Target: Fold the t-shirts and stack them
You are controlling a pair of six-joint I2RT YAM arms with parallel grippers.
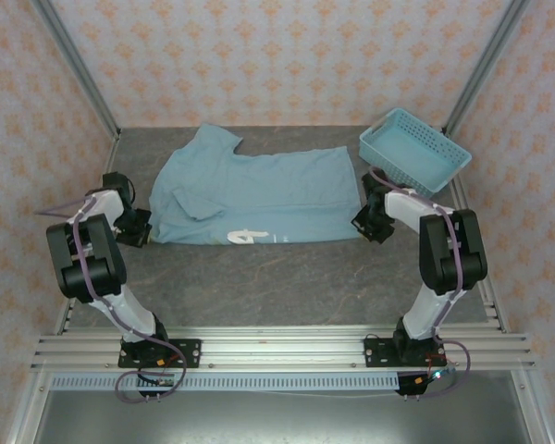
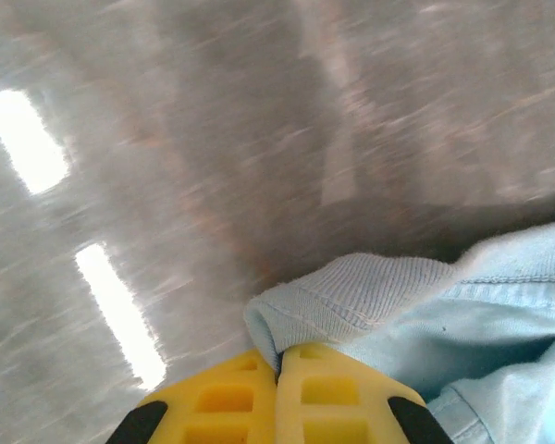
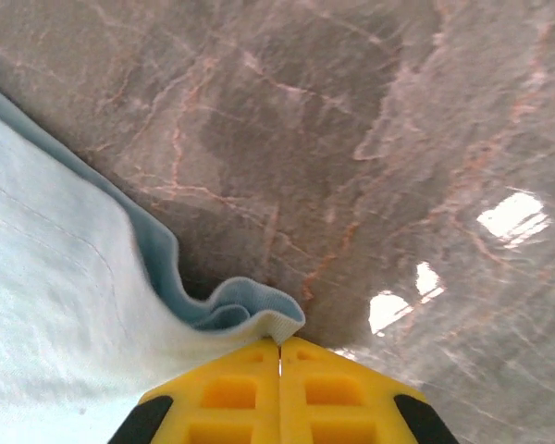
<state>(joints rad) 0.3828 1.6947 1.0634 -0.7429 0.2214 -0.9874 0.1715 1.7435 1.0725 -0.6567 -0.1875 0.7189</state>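
A light blue t-shirt (image 1: 259,194) lies spread across the middle of the grey marbled table, a bit of white lettering showing at its near edge. My left gripper (image 1: 146,228) sits at the shirt's near left corner; its yellow fingers (image 2: 224,398) are shut on a ribbed hem of the t-shirt (image 2: 370,296). My right gripper (image 1: 363,222) is at the near right corner, and its yellow fingers (image 3: 333,388) are shut on a folded corner of the t-shirt (image 3: 65,296).
A light blue perforated plastic basket (image 1: 414,153) stands at the back right, close behind the right arm. Metal frame posts run along both sides, with patterned walls behind them. Bare table (image 1: 277,282) lies between the shirt and the arm bases.
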